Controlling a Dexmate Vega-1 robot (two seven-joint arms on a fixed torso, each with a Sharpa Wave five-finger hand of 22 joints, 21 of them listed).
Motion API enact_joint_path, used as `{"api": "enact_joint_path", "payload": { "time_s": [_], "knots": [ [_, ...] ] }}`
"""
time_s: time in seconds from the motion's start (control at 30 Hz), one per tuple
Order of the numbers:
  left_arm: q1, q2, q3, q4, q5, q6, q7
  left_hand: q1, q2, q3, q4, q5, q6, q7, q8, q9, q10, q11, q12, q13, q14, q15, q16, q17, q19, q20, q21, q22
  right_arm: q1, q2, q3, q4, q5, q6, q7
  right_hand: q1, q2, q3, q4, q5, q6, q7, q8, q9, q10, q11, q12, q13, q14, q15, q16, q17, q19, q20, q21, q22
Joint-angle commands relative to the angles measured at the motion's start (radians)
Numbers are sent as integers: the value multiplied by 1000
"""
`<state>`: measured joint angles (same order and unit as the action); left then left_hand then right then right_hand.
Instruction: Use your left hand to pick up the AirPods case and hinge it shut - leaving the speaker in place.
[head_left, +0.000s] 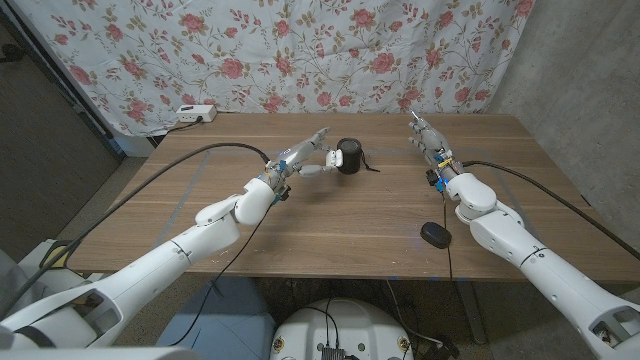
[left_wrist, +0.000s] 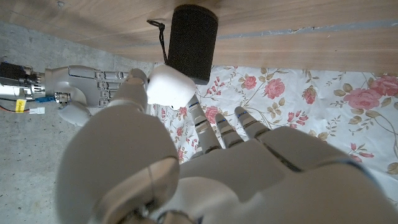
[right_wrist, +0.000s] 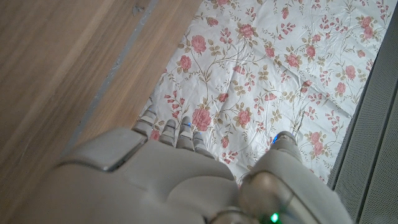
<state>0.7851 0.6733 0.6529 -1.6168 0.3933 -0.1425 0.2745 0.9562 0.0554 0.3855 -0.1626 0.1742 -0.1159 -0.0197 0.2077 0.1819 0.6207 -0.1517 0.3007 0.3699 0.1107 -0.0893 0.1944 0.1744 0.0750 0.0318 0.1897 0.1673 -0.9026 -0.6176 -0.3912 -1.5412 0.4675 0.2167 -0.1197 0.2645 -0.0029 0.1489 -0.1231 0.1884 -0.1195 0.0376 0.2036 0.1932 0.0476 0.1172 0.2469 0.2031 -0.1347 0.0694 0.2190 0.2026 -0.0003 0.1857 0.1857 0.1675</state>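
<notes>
Progress: AirPods case (left_wrist: 169, 86) lifted, pinched in left hand (head_left: 305, 158) beside speaker (head_left: 347, 156). Lid state cannot be told. Right hand (head_left: 424, 135) released, holding nothing. Speaker upright on table (head_left: 330, 220).

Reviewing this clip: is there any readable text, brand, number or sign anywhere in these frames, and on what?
None can be read.
Speaker: plain dark fabric, no logo visible.
AirPods case, held by the left hand: plain white, no marking visible.
Yellow tag on the right hand's wrist: too small to tell if it bears text.
White power strip at the table's far edge: too small to read.
</notes>
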Motion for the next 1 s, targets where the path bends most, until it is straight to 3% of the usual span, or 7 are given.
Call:
{"api": "enact_joint_path", "payload": {
  "time_s": [0.03, 0.13, 0.47, 0.57, 0.93, 1.0],
  "knots": [
    [-4, -34, -15, 67, -41, -76, 65, 13, 4, 0, -5, 5, 4, 1, 6, 1, 71, -57, 5, 4, 5, 2, 1, 2, 6, -3, 1, 3, -14, -18, -7, -56, -70, -52, -70, 13, 0, 1, -8, -1, 10, 9, 8, 2, 58, 3, 22, 9, 3, 8, 9, 4, 8, 4, 6, 3],
    [-13, -44, -16, 90, -70, -89, 49, 16, 4, -1, -5, 5, 5, 1, 5, 1, 73, -57, 4, 5, 9, 0, 3, 2, 6, -3, 1, 3, -21, -23, -10, -72, -101, -62, -99, 14, 0, 1, -7, -1, 27, 18, 13, 2, 106, 3, 40, 16, 5, 9, 9, 5, 10, 5, 6, 3],
    [-38, -77, -26, 164, -189, -176, -7, 22, 6, -2, -2, 5, 4, 5, 0, 1, 72, -55, -1, 8, 9, 4, 1, 2, 7, -2, 0, 3, -48, -8, 0, -102, -80, -47, -102, 16, 0, 1, -8, -1, 30, 18, 12, 2, 142, -1, 52, 24, 27, 6, 17, 6, 29, 2, 11, 3],
    [-37, -78, -33, 159, -194, -177, -4, 25, 9, -2, 0, 5, -2, 12, -3, 1, 66, -52, -5, 9, 6, 9, 0, 2, 5, 3, 0, 3, -51, 4, -1, -93, -59, -24, -80, 18, 2, 2, -8, -1, 31, 18, 12, 2, 149, -12, 55, 27, 31, 3, 19, 6, 34, 2, 12, 3],
    [-17, -83, -60, 135, -219, -194, 15, 33, 11, -2, 0, 5, -2, 13, -6, 1, 71, -54, -8, 13, 6, 7, 0, 2, 6, 2, 0, 3, -67, 1, -7, -125, -67, -41, -85, 18, 3, 2, -8, -1, 21, 13, 7, 2, 146, -10, 52, 33, 30, 5, 18, 7, 37, 2, 11, 3],
    [-15, -76, -67, 117, -264, -177, -32, 35, 12, -2, 0, 5, -2, 15, -6, 1, 69, -54, -10, 13, 6, 9, 0, 2, 7, 3, 0, 3, -73, -4, -2, -142, -60, -55, -89, 18, 3, 1, -8, -1, 20, 12, 7, 2, 145, -8, 52, 33, 30, 5, 18, 7, 37, 2, 11, 3]
  ]
}}
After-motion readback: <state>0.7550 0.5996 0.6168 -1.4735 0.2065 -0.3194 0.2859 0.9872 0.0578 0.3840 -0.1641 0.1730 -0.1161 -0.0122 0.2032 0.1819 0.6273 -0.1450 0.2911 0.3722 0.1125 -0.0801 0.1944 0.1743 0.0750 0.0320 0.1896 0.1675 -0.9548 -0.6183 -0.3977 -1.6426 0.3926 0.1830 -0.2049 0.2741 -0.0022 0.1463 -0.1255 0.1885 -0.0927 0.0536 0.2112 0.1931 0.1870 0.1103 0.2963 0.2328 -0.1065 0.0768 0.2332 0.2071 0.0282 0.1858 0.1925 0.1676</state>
